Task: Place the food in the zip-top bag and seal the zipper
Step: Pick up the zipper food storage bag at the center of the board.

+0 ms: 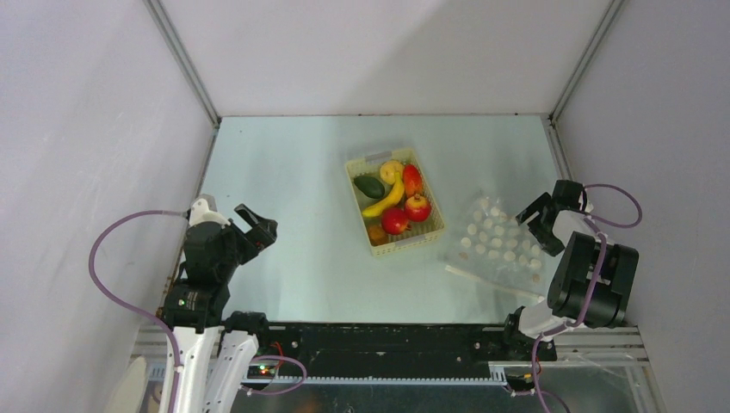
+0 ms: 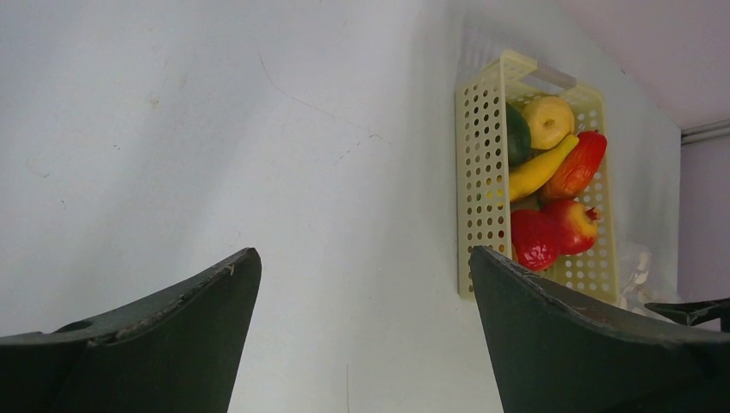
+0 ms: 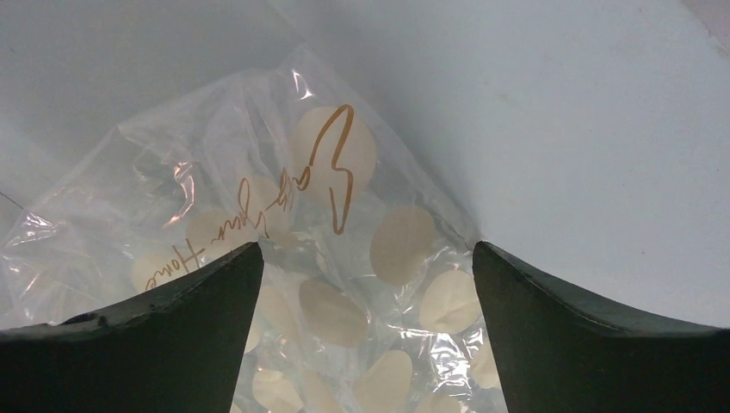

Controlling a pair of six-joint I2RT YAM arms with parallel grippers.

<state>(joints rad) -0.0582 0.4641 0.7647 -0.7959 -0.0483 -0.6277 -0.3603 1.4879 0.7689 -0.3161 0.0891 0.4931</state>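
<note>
Grabbing the bag (image 1: 498,245) comes first, I think. It lies flat on the worktop (image 1: 293,172), just right of the basket (image 1: 405,247) that holds the food (image 1: 394,202). The right gripper (image 1: 534,225) hangs over it, fingers (image 3: 172,335) wide apart, holding nothing. The left gripper (image 1: 256,231) is wide and empty too. Best to pinch one thin layer near the zipper (image 1: 478,280), slowly, as it is floppy. Only the top view shows that white strip; the right wrist view shows gold writing (image 3: 340,168).
</note>
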